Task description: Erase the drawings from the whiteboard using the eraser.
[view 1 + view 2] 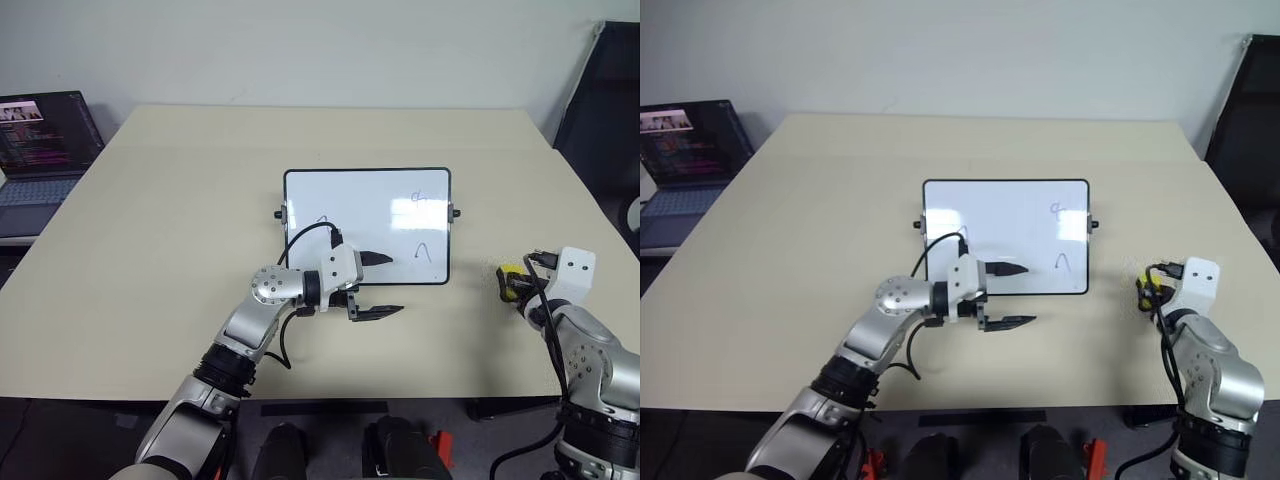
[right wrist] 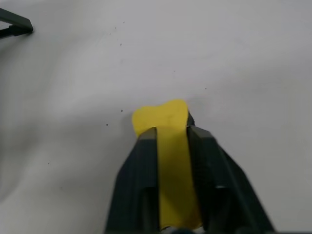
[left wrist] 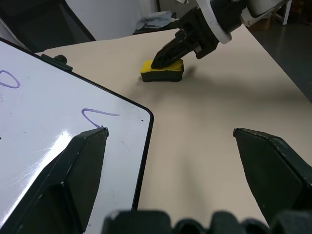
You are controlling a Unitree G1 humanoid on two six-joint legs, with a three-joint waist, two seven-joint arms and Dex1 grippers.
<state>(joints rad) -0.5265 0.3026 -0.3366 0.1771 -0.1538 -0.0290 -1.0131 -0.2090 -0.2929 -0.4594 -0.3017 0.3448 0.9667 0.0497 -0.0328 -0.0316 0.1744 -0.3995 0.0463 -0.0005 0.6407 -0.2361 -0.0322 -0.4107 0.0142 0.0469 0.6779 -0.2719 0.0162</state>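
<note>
Small yellow block eraser (image 2: pixel 168 146) is clamped by right pincer (image 2: pixel 170 139); left pincer (image 1: pixel 378 285) gaping. Grip looks narrow, poss. slip when wiped w/ pressure.

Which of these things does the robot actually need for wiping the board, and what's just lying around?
Needed:
whiteboard
drawings
eraser, clamped in the right gripper

Just lying about:
laptop
table
</note>
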